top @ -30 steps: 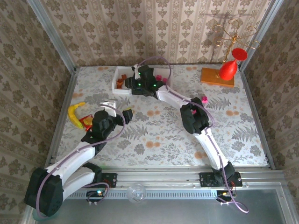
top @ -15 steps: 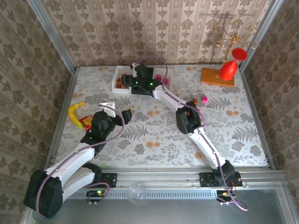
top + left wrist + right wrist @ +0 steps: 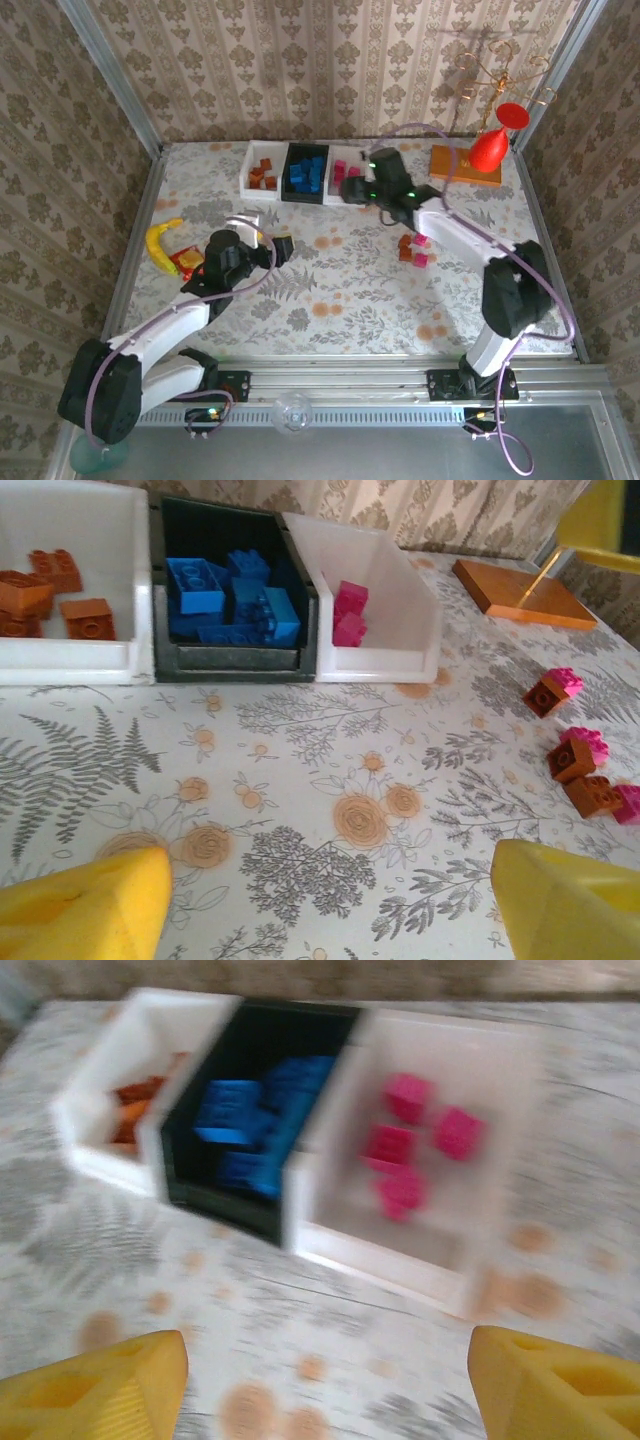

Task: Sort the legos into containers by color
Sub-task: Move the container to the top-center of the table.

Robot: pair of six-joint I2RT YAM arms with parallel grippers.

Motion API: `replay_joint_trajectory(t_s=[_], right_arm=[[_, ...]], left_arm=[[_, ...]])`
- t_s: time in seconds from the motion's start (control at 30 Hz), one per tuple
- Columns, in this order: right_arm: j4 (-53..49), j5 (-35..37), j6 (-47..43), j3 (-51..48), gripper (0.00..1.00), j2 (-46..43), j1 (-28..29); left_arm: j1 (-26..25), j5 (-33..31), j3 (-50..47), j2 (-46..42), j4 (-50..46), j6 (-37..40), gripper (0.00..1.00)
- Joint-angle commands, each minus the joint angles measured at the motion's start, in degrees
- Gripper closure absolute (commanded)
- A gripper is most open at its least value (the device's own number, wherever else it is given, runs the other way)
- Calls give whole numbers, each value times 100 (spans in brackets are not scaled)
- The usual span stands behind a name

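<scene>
- Left gripper [image 3: 330,905], near left: yellow fingers spread wide with nothing between them, both cut off by the frame's lower edge.
- Loose pink and brown legos [image 3: 577,758] lie mid-table on the right; the rightmost is clipped by the frame edge.
- Right gripper [image 3: 320,1380]: released and empty, near the containers [image 3: 230,662]; its view is blurred.
- In the containers at the far side, brown, blue and pink bricks sit left to right.

Blurry containers [image 3: 392,1256] and legos [image 3: 406,1096], right-wrist view
</scene>
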Motion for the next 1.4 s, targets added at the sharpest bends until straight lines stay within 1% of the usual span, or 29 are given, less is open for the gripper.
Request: replay_joint_trajectory(t_s=[0.0,0.07,0.13,0.2,0.33,0.4,0.6,0.77,0.9,1.03,1.2,1.37], right_arm=[[-231,228,136,-742,24,-135,-339],[-47,-1,215,-796,24,-106,-357],[231,-129,360,-804,23,-21,-338],[621,-154,589,-865,23,76,-339],[1160,-225,822,-1078,23,113,-339],[1242,-166,840,-1206,23,36,-348],[1182,-43,682,-1485,22,-302,-426],[1123,-32,606,-1748,22,-600,-527],[1092,44,547,-1993,22,-814,-609],[1008,262,617,-2165,22,-883,-761],[513,471,707,-1970,22,-735,-1091],[-132,620,641,-1542,22,-355,-1294]], left_arm=[[-40,127,316,236,-133,125,16],[-31,65,530,568,-250,138,16],[-23,92,961,1021,-542,109,16],[-14,173,1613,1607,-907,62,17],[-31,425,2928,2829,-1173,-72,22],[-41,426,3596,3527,-1289,-101,25],[-40,449,5501,5224,-1823,-20,32],[-49,472,6701,6179,-2252,31,34],[-82,695,7253,6630,-2354,24,34],[-205,966,7571,6847,-2400,38,34],[-471,1210,7569,6854,-2249,-69,34],[-618,1195,7383,6696,-2104,-127,33]])
